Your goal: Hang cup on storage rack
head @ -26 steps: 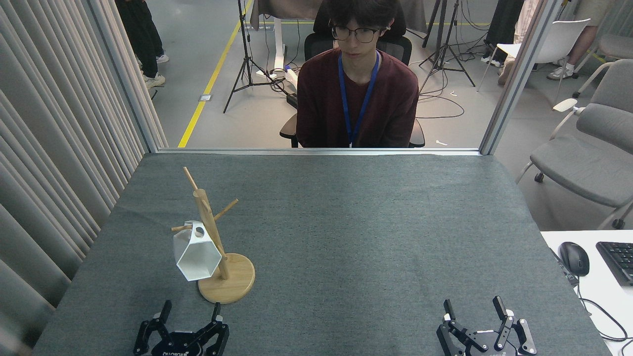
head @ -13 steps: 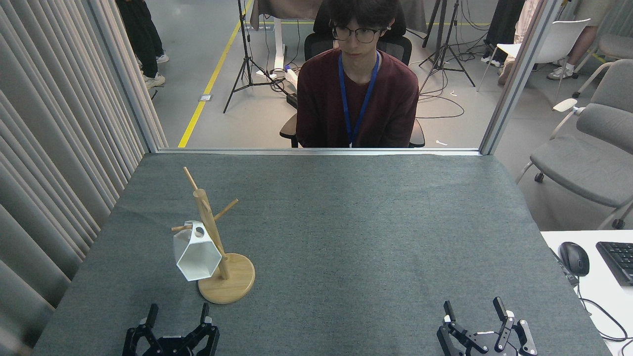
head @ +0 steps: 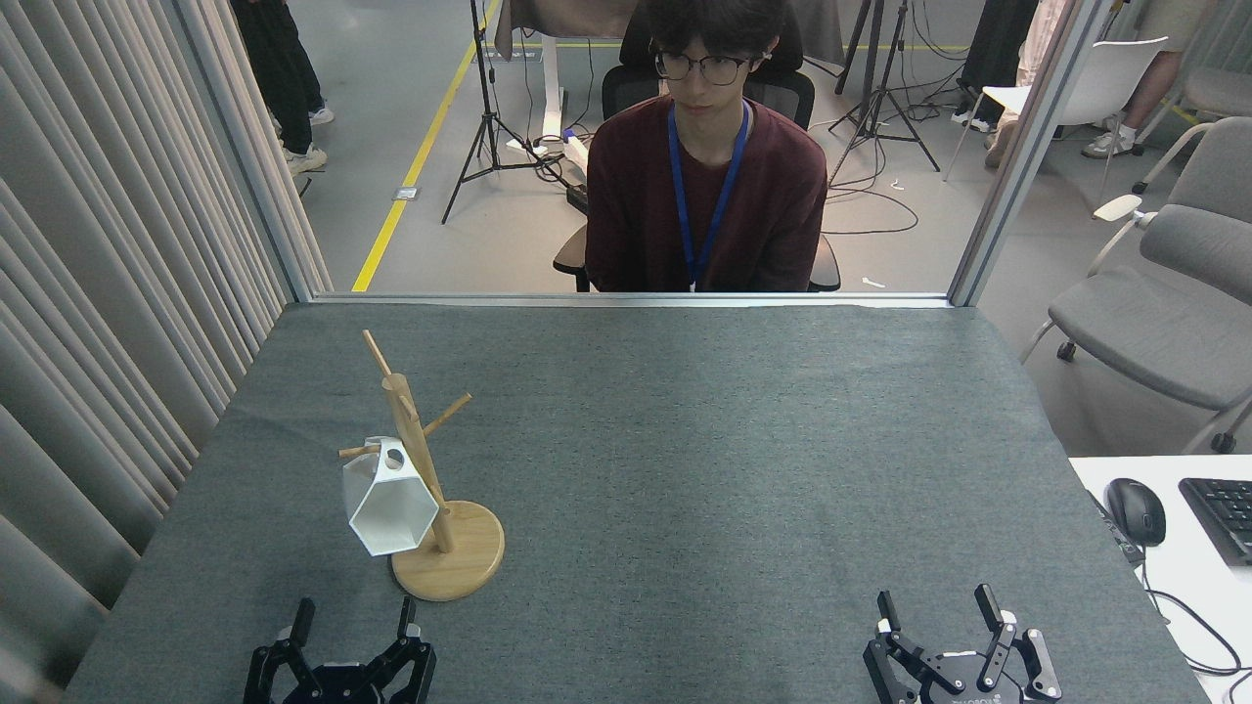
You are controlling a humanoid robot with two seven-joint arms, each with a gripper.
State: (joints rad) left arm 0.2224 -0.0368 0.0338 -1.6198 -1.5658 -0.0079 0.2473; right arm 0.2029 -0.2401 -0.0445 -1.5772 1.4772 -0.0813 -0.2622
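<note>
Cup (head: 388,506) hung on storage rack (head: 423,481), post partly hidden. Left pincer (head: 350,618), right pincer (head: 937,608) both released, bodies cropped.

Before me a grey felt-covered surface (head: 685,469) runs to a metal-edged partition. Pale pleated curtains (head: 108,293) hang on my left. Beyond sits a person (head: 706,186) in a dark red top on a black chair, on a grey floor (head: 391,117) marked with a yellow line (head: 421,156). Tripods (head: 484,117) stand behind, grey chairs (head: 1164,303) at right, and a white desk (head: 1174,587) with mouse (head: 1135,511) and keyboard (head: 1223,518)
</note>
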